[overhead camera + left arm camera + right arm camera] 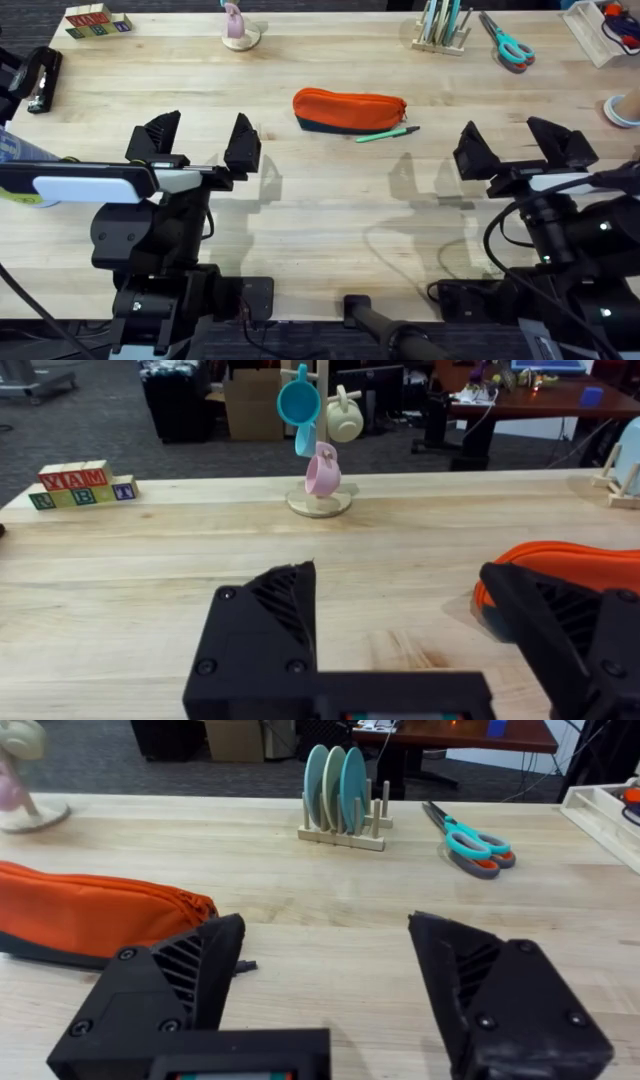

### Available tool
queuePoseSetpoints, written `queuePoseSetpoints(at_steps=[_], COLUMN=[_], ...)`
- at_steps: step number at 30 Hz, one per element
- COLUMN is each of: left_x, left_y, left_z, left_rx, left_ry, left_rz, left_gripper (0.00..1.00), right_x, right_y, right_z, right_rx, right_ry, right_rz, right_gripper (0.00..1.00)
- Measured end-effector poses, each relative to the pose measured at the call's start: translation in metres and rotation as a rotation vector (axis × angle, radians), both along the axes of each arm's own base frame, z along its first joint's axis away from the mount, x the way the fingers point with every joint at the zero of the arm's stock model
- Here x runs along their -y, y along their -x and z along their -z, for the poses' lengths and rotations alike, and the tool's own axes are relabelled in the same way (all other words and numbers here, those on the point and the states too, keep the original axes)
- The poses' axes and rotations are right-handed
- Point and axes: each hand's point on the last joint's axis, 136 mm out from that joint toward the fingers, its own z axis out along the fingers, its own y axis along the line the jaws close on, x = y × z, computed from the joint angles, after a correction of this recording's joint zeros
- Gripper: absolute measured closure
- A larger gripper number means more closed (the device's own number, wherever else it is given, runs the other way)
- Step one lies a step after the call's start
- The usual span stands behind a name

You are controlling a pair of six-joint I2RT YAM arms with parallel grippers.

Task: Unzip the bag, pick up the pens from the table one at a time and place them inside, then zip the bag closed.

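The orange bag point(348, 108) with its navy bottom band lies on the table point(330, 200) just past the middle, zipped as far as I can tell. One mint-green pen point(386, 133) rests against its near right side. My left gripper point(200, 140) hangs open, to the left of the bag and nearer the front. My right gripper point(522, 146) hangs open to the right of the bag. The left wrist view catches the bag point(570, 565) behind one finger point(265, 625). In the right wrist view the bag point(95, 910) lies beyond the open gripper point(330, 970).
At the back edge stand letter blocks point(97, 21), a mug tree point(240, 30), a plate rack point(442, 28), teal-handled scissors point(508, 44) and a white tray point(598, 28). A black device point(40, 80) lies at the far left. Bare wood spans the middle.
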Motion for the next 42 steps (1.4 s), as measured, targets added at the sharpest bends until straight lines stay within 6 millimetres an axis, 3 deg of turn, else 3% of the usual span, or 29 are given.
queuePoseSetpoints(at_steps=[32, 37, 42], left_x=[0.002, 0.006, 0.013], left_y=[0.000, 0.001, 0.000], left_z=[-0.001, -0.007, -0.032], left_rx=[0.001, 0.003, 0.008], left_ry=[-0.016, -0.018, -0.018], left_rz=[0.011, 0.037, 0.079], left_gripper=[0.010, 0.010, 0.010], right_x=[-0.001, -0.001, -0.001], right_y=[0.004, 0.007, 0.000], right_z=[-0.001, -0.019, -0.051], right_rx=[-0.046, -0.101, -0.137], right_ry=[-0.028, -0.034, -0.035], right_rz=[-0.005, -0.004, -0.003], right_gripper=[0.004, 0.005, 0.006])
